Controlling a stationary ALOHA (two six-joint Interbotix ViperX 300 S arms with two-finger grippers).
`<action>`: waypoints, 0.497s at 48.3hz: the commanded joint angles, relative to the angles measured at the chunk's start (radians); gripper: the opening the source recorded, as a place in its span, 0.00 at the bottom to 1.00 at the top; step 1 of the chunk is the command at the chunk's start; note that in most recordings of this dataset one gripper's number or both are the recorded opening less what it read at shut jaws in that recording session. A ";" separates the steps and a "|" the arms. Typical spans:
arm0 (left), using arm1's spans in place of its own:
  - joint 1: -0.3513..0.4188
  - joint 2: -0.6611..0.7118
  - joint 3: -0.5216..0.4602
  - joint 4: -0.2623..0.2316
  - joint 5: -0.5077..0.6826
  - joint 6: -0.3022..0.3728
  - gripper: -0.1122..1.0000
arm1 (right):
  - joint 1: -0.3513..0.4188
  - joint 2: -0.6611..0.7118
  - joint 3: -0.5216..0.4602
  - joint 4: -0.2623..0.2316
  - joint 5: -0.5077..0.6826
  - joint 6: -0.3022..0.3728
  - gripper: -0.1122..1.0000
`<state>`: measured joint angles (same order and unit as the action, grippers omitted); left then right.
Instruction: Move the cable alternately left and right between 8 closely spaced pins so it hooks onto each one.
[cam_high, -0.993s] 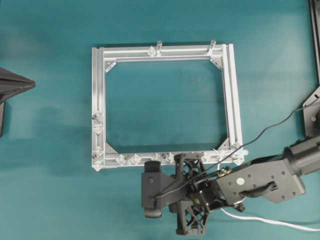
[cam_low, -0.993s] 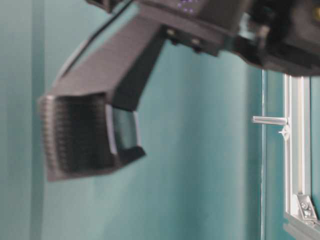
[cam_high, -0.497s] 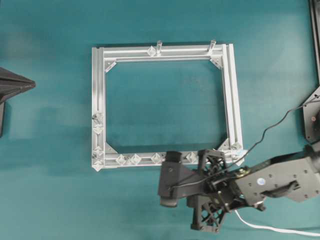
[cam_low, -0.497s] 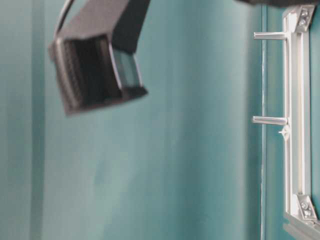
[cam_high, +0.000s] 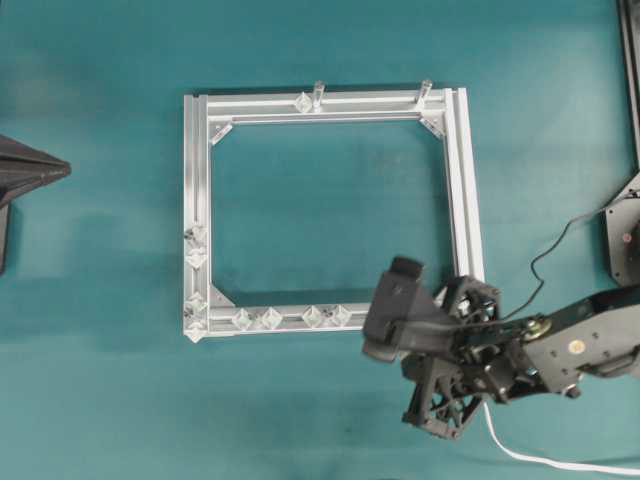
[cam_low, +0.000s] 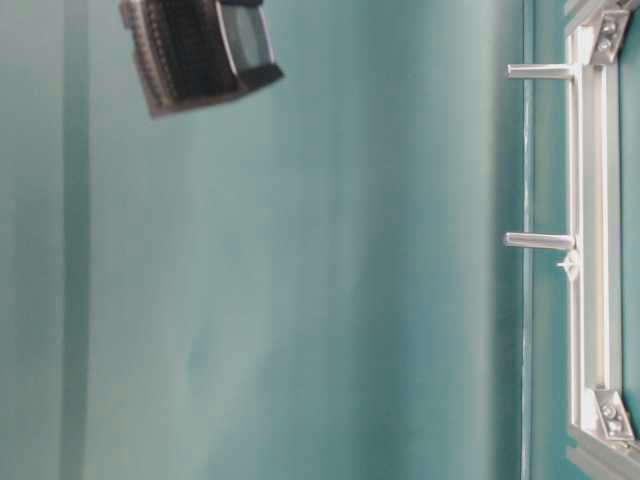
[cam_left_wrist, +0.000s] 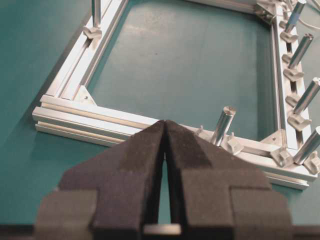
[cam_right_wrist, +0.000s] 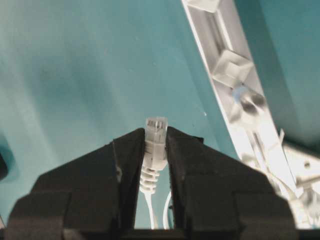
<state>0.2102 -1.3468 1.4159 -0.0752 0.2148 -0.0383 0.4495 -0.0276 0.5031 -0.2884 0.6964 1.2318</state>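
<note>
The frame (cam_high: 196, 200) is shiny silver metal with smooth rails. The worktop (cam_high: 100, 400) is flat, dull teal. The gripper pads (cam_left_wrist: 130, 165) look rough, black and foamy. The cable (cam_right_wrist: 155, 142) plug is pale, smooth plastic.

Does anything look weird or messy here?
Nothing looks broken or spilled. The right gripper pinches the cable by its plug beside the frame, and the pins show no cable hooked on them.
</note>
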 joint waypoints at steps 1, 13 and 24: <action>0.002 0.008 -0.011 0.003 -0.008 -0.008 0.11 | 0.006 -0.041 0.009 -0.012 0.005 0.043 0.27; 0.002 0.008 -0.011 0.003 -0.008 -0.008 0.11 | 0.005 -0.048 0.031 -0.097 0.069 0.190 0.27; 0.003 0.009 -0.011 0.005 -0.008 -0.008 0.11 | -0.012 -0.046 0.048 -0.138 0.166 0.313 0.27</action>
<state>0.2102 -1.3468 1.4159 -0.0752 0.2148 -0.0383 0.4464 -0.0491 0.5538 -0.4157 0.8452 1.5263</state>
